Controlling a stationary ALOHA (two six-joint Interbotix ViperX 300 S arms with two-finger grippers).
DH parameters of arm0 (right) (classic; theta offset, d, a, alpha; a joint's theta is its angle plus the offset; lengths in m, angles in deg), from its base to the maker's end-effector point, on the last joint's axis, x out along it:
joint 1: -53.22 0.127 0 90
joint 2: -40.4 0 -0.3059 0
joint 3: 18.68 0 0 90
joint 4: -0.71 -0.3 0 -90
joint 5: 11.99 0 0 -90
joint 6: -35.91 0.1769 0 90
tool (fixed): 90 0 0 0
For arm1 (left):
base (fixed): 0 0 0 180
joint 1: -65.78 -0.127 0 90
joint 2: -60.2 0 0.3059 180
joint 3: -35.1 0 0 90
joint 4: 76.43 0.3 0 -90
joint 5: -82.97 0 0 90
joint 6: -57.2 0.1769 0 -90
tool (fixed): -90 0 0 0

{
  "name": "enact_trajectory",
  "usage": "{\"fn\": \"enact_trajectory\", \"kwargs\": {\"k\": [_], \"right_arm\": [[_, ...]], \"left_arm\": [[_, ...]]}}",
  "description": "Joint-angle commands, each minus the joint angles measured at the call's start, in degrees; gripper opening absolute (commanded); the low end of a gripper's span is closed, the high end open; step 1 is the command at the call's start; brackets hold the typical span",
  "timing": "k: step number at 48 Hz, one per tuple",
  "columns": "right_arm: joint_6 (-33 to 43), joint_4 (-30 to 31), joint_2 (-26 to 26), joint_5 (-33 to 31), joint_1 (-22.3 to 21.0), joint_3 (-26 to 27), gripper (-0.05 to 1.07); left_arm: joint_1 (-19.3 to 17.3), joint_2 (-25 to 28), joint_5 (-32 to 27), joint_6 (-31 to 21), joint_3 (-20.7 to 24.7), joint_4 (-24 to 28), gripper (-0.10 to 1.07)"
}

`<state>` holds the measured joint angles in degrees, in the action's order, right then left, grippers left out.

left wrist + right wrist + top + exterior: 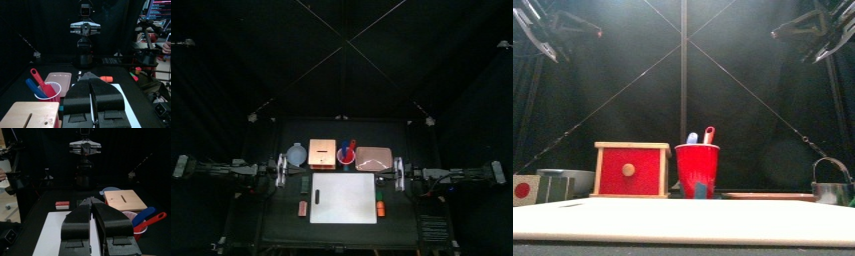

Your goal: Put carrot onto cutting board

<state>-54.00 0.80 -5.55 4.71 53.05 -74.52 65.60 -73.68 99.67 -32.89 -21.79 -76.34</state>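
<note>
— Wondering where the small bright orange carrot stick [381, 208] is lying?
— It's lying along the flat white cutting board [345, 198]'s right edge, frontward of my right gripper [91, 202], which is sitting closed, empty.
</note>
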Motion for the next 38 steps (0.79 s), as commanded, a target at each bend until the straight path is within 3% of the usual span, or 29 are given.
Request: {"fn": "enact_trajectory", "kwargs": {"k": [1, 6, 11, 19, 27, 38], "right_arm": [[0.26, -0.09, -1.32, -0.35, 0.26, -0.09, 0.06], [2.81, -1.85, -2.72, -3.52, 1.23, -0.53, 0.06], [8.0, -6.94, -4.39, -11.16, 3.78, 0.09, 0.06], [19.6, -15.82, -6.33, -31.82, 4.57, 2.64, 0.07], [32.34, -17.14, -6.86, -52.38, 3.69, 6.68, 0.09], [52.65, -16.44, -7.12, -61.52, 2.64, 6.5, 0.11]], "left_arm": [[-0.7, 0.88, 0.26, 0.0, -0.53, -0.18, 0.02], [-0.35, 0.97, 0.35, -0.18, -0.88, -0.26, 0.01], [0.26, 0.97, 0.35, -0.09, -1.05, -0.26, 0.01], [0.35, 0.97, 0.35, 0.0, -1.05, -0.18, 0.01], [0.44, 1.58, 0.53, 0.09, -1.32, -0.26, 0.01], [0.0, 3.6, 0.53, -0.18, -1.23, -0.53, 0.01]]}}
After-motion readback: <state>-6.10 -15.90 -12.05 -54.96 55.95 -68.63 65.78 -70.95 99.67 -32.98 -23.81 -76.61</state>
